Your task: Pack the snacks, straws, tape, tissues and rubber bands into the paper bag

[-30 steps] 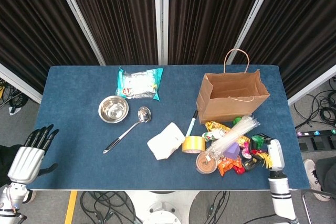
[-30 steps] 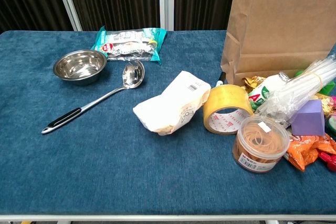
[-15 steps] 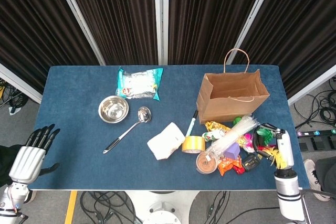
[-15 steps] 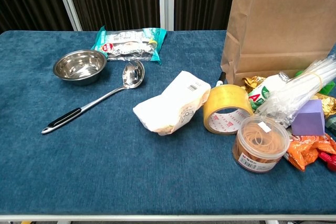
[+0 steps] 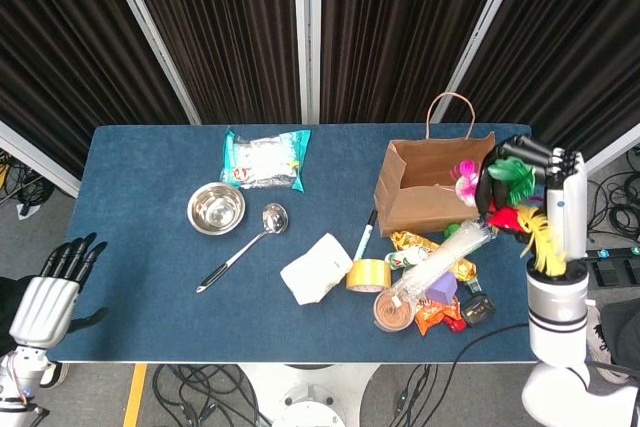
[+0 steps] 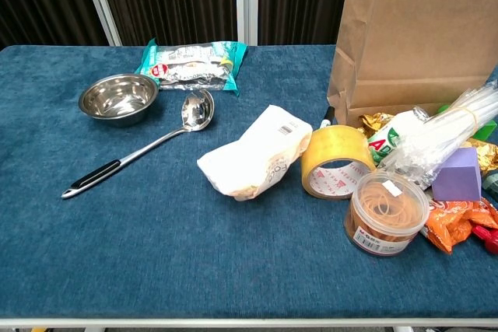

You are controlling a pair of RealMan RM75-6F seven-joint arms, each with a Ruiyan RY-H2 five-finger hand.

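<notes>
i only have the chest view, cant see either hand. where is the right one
Observer: The right hand is raised beside the open top of the paper bag, at the bag's right edge.
Operator: holding anything
Observer: Yes, it grips a cluster of bright feathery things, green, red and pink; yellow pieces show lower down by the wrist.
Operator: and the left hand
Observer: The left hand hangs off the table's left front corner, fingers apart, holding nothing.
Operator: anything in the bag yet
Observer: The head view shows only bare brown paper inside; the bottom is hidden.
</notes>
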